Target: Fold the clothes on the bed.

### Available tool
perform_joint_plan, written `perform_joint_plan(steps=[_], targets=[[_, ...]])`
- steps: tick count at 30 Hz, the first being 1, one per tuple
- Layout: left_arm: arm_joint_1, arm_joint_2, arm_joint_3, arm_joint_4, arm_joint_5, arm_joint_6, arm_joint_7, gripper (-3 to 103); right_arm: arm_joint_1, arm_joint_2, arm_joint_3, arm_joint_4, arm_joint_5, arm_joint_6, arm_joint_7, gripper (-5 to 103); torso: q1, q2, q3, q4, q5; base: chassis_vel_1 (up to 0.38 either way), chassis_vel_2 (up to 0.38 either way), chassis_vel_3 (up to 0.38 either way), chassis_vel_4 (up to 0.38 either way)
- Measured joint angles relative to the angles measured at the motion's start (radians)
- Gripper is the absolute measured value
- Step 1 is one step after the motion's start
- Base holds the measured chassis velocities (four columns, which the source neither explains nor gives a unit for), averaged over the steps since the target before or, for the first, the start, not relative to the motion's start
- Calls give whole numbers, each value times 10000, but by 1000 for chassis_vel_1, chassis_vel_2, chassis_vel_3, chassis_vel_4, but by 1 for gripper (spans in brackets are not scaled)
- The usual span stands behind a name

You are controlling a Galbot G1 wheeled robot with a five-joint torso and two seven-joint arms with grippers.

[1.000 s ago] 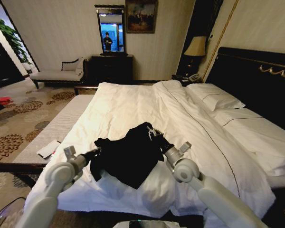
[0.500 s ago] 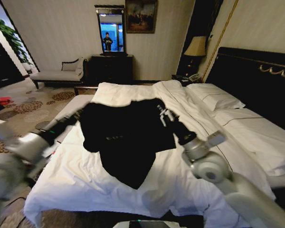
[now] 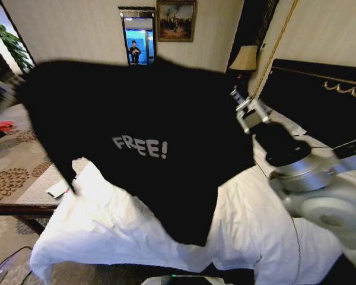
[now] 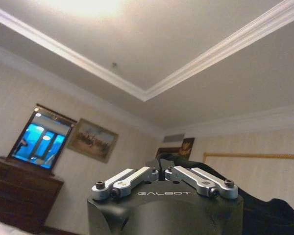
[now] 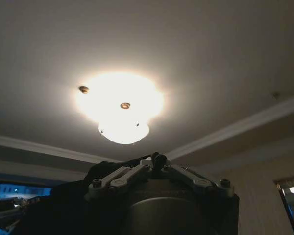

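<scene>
Both grippers, left (image 4: 161, 172) and right (image 5: 156, 161), pinch the T-shirt (image 3: 139, 145) by thin corners aloft above the bed (image 3: 107, 225); either corner might slip free.

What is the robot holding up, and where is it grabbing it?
The black T-shirt, lifted above the bed: left pincer and right pincer each pinch a top corner.

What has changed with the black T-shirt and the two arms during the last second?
Both arms swung upward and lifted the black T-shirt off the bed; it now hangs spread in the air with the "FREE!" print facing the head camera. The right gripper holds one top corner high, and the left gripper is shut on fabric too. The white duvet, the pillows and the room stayed as they were.
</scene>
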Motion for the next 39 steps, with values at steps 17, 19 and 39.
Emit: perform_joint_plan(steps=[17,19,39], targets=[[155,-124,4234,73,2925,1112,-335,1,37,413,-1780,-93,-355,-1203,1557,2,1,-3,4,-1,2,0,0,0,0],[0,26,5602,81,4144,1253,-208,1,166,795,-2964,-576,-816,-1510,1724,2,1,-2,3,-1,-5,0,0,0,0],[-5832,-1534,15054,6590,10242,1107,421,1,4418,5042,-9362,-8311,-3437,-993,1625,2,6,-3,5,-5,-1,0,0,0,0]])
